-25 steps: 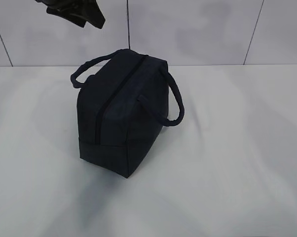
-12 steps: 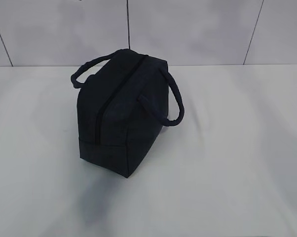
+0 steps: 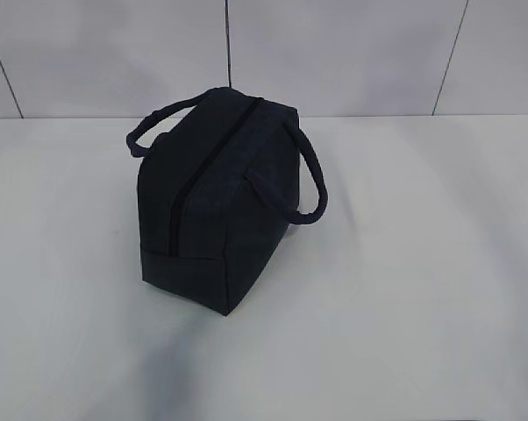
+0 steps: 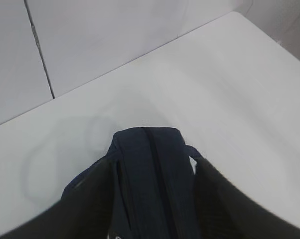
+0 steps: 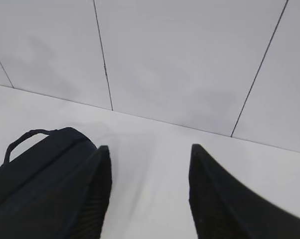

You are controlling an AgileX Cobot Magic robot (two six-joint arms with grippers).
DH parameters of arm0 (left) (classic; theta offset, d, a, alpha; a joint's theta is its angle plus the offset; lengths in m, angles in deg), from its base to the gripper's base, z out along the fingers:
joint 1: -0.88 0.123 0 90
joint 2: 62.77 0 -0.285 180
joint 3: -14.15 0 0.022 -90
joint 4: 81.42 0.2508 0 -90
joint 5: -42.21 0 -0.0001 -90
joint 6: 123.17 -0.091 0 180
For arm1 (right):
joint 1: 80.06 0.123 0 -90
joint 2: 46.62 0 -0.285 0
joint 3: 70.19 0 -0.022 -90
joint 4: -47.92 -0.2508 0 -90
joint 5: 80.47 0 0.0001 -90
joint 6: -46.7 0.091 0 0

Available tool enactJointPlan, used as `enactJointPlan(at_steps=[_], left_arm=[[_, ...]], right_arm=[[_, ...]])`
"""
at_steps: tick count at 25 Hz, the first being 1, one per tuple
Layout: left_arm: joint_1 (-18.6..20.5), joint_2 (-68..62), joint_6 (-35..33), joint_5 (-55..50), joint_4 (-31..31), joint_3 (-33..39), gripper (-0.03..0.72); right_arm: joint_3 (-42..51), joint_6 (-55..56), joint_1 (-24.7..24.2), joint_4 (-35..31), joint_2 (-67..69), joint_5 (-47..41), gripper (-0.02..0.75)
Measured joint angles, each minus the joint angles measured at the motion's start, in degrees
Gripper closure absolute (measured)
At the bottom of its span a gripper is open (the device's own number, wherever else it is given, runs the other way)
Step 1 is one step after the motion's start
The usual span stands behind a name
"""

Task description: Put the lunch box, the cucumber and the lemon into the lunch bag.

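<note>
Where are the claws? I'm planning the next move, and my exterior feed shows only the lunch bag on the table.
Observer: The left claw is above the lunch bag. Its wrist camera looks down on one end of the bag, with a finger on either side.
Operator: Open or shut?
Observer: Open. The zipper runs down the gap between the fingers and looks closed.
Operator: And the right one?
Observer: The right claw is open and holds nothing. It faces the tiled wall, with bare table between its fingers and the bag off to the left of its view.
</note>
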Motion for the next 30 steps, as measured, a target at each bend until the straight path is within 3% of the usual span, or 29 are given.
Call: enactJointPlan(at_steps=[4,9,22,30], left_arm=[[0.0,4.94,0.0,-0.73,-1.24,2.37,0.33],[0.0,13.08,0.0,-0.53,-2.78,10.4,0.342],[0.0,46.76,-0.44,2.86,0.67,44.12,0.344],[0.0,67.59,0.0,2.55,1.75,58.65,0.344]], right_arm=[[2.42,1.77,0.0,1.47,-5.22,-1.44,0.358],[10.8,3.1,0.0,1.81,-13.58,-1.54,0.358],[38.45,9.55,0.0,0.31,-38.6,-1.55,0.358],[48.09,10.73,0.0,0.38,-51.92,-7.13,0.358]])
